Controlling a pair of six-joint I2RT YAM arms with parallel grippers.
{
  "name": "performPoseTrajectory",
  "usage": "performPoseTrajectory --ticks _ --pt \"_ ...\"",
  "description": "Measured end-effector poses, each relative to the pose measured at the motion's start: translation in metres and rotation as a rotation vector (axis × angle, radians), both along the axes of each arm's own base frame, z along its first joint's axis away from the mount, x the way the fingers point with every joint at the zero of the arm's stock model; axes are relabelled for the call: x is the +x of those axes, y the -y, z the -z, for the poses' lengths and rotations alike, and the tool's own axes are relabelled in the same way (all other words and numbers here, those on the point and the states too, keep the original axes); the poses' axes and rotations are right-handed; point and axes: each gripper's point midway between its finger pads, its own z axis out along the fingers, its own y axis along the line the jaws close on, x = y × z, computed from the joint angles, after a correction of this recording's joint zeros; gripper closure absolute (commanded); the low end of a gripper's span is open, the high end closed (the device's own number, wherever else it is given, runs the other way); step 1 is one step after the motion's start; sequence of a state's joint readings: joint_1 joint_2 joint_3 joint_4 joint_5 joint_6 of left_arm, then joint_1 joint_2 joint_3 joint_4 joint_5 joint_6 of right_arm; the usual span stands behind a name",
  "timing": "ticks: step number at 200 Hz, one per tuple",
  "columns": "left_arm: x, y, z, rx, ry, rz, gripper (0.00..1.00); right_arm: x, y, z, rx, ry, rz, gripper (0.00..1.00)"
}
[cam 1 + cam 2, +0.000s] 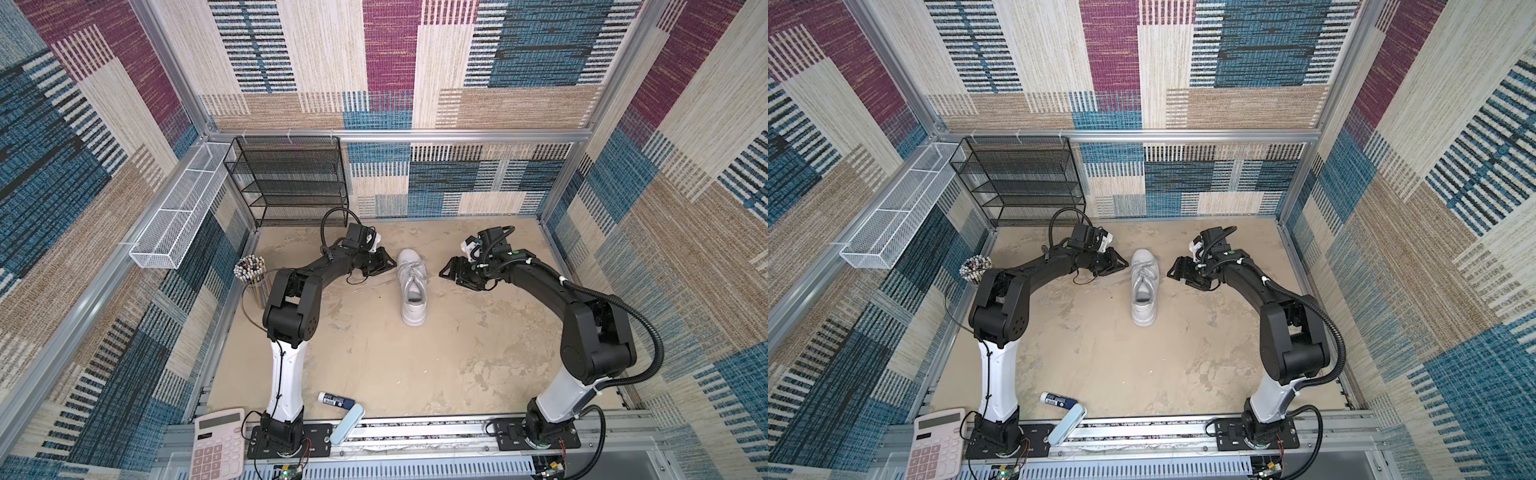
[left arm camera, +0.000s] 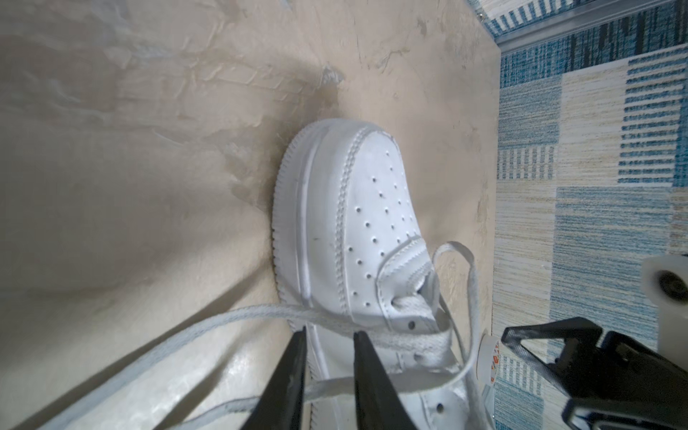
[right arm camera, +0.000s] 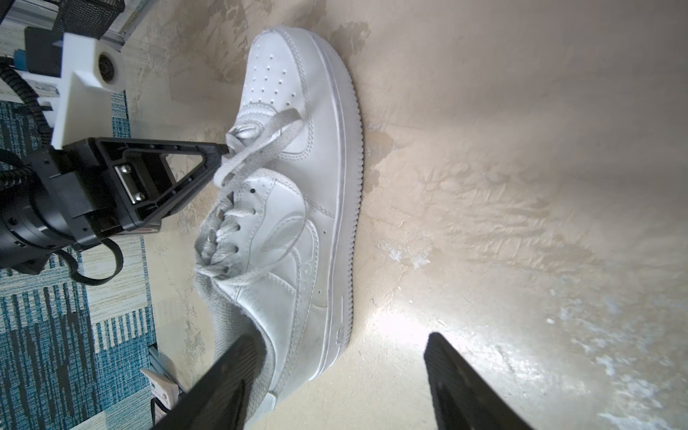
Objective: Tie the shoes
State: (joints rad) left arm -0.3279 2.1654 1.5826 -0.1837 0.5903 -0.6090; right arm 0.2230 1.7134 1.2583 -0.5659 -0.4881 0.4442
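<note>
— Beige plaster is seen across the table. What is counted there, biggest first?

— Two arms are counted, the left arm and the right arm, with one gripper on each. One black mesh rack is set against the back wall, and one white wire basket is hung on the left wall. One shoe is found. One pink calculator, one cup of pens, one pale blue case and one blue-and-white tube are also counted.

— Where is the shoe placed against the grippers?

— It is stood on its sole near the middle of the table, with the toe turned to the back wall and the heel to the arm bases. In both top views it is flanked. The left gripper is seen just beside the lace area. The right gripper is seen near the other side, apart from it.

— How are the jaws found?

— On the left gripper they are set narrowly apart, and a strand of the laces is stretched across just past the fingertips. In the right wrist view the loose laces are met by the left gripper. Whether a strand is pinched cannot be told. On the right gripper the jaws are spread wide and nothing is held. One finger is seen over the heel collar, but contact cannot be judged.
</note>
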Motion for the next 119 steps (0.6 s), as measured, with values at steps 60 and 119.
performPoseTrajectory --ticks 60,119 --pt "0.005 0.006 0.000 -0.053 0.020 -0.002 0.74 -0.002 0.000 0.005 -0.007 -0.042 -0.002 0.27" --pt "0.007 0.010 0.002 -0.084 0.015 -0.001 0.74 0.002 -0.001 0.004 -0.006 -0.042 -0.006 0.27"
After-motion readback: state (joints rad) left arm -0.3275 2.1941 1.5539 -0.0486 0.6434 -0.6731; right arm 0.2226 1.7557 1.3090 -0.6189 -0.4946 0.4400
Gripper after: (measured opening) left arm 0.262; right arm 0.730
